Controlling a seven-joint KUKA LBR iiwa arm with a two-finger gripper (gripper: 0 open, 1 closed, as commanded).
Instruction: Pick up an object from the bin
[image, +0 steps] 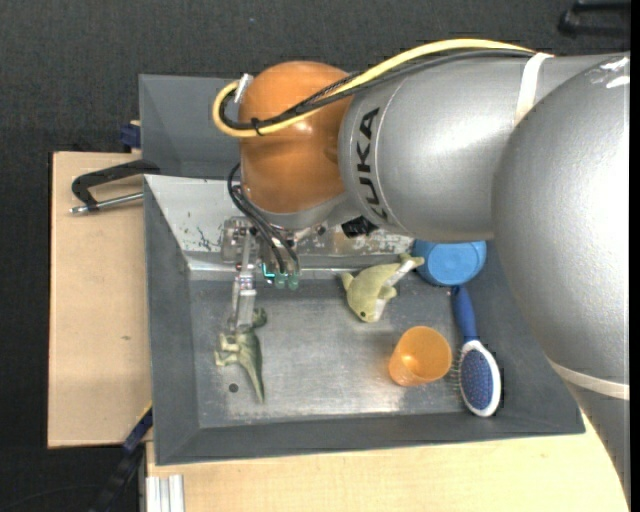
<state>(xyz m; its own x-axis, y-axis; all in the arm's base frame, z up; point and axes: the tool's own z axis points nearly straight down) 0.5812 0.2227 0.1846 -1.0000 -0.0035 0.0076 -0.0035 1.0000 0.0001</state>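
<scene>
My gripper (242, 303) reaches down from under the orange wrist cover into the left part of the bin. Its tip sits right at the upper end of a small green toy dinosaur (245, 357), which lies on the bin floor near the left wall and stretches toward the front. I cannot see whether the tip touches the dinosaur. A pale yellow-green toy fish (370, 293) lies a little to the right of the gripper, in the middle of the bin.
An orange cup (420, 357) stands upright at the front right. Beside it a blue-handled brush (476, 368) rests along the right wall. A blue round lid (452, 262) sits at the back right, partly under the arm.
</scene>
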